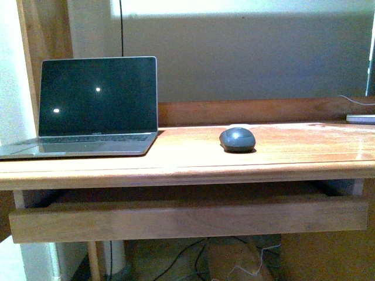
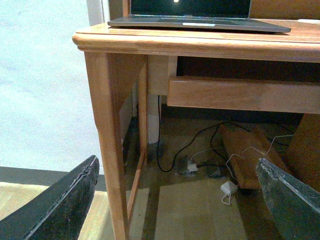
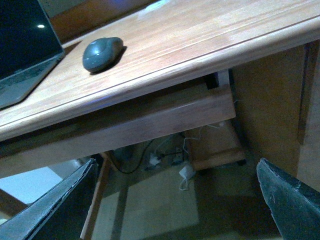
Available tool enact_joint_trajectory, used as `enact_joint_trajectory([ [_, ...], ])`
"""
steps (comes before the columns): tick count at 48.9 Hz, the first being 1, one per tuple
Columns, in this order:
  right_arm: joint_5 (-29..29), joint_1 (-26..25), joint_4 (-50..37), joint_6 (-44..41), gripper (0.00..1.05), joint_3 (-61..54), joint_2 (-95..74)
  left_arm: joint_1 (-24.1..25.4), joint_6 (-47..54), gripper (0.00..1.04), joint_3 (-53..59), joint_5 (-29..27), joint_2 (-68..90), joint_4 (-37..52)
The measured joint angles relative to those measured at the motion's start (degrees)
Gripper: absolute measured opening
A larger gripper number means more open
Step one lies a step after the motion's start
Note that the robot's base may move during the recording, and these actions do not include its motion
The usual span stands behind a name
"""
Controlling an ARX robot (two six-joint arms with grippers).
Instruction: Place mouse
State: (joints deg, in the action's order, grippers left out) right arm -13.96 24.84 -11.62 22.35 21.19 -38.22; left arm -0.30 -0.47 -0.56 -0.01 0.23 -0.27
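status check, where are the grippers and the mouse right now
Left gripper open, empty, low beside the desk. Right gripper open, empty, below the desk edge. Mouse sits alone on the desktop, right of the laptop. Nothing around it.

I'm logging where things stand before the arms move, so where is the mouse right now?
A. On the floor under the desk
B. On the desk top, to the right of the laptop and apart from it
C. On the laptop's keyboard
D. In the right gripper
B: the mouse sits on the desk, bare wood separating it from the laptop.
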Motion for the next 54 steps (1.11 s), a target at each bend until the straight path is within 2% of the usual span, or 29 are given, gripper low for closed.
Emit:
enact_joint_trajectory([
  [2,-2.23,1.97,1.09,0.02,0.96,-1.29,3.37,0.00,0.00,0.97,0.00,0.00,0.00,0.00],
  [4,-9.57,4.44,1.07,-4.74,0.89,-3.34,7.50,0.00,0.00,0.97,0.00,0.02,0.00,0.00],
  [6,-11.89,4.74,1.44,-7.50,0.84,-4.55,9.90,0.00,0.00,0.97,0.00,0.00,0.00,0.00],
  [8,-13.00,3.19,1.99,-13.51,0.74,-6.67,13.68,0.00,0.00,0.97,0.00,-0.07,0.00,0.00],
  [15,-6.62,-3.17,3.17,-19.91,0.48,-10.38,18.60,0.00,0.00,0.97,0.00,-0.04,0.00,0.00],
  [28,2.10,-12.33,4.63,-21.79,0.03,-14.51,24.50,0.00,0.00,0.97,0.00,-0.02,0.00,0.00],
  [33,3.30,-13.75,10.43,-22.01,0.03,-15.50,29.77,0.00,0.00,0.97,0.00,0.00,0.00,0.00],
  [38,6.08,-15.96,11.65,-22.01,0.03,-16.37,33.09,0.00,0.00,0.97,0.00,0.02,0.00,0.00],
  [39,9.53,-18.29,11.82,-22.03,0.03,-16.37,33.64,0.00,0.00,0.97,0.00,0.02,0.00,0.00],
  [41,12.61,-21.49,11.96,-22.03,0.03,-16.61,34.10,0.00,0.00,0.97,0.00,0.00,0.00,0.00],
  [45,13.20,-24.11,12.00,-22.03,0.03,-17.14,34.51,0.00,0.00,0.97,0.00,-0.02,0.00,0.00],
  [54,13.81,-24.59,12.00,-22.03,0.03,-18.34,35.43,0.00,0.00,0.97,0.00,0.00,0.00,0.00],
])
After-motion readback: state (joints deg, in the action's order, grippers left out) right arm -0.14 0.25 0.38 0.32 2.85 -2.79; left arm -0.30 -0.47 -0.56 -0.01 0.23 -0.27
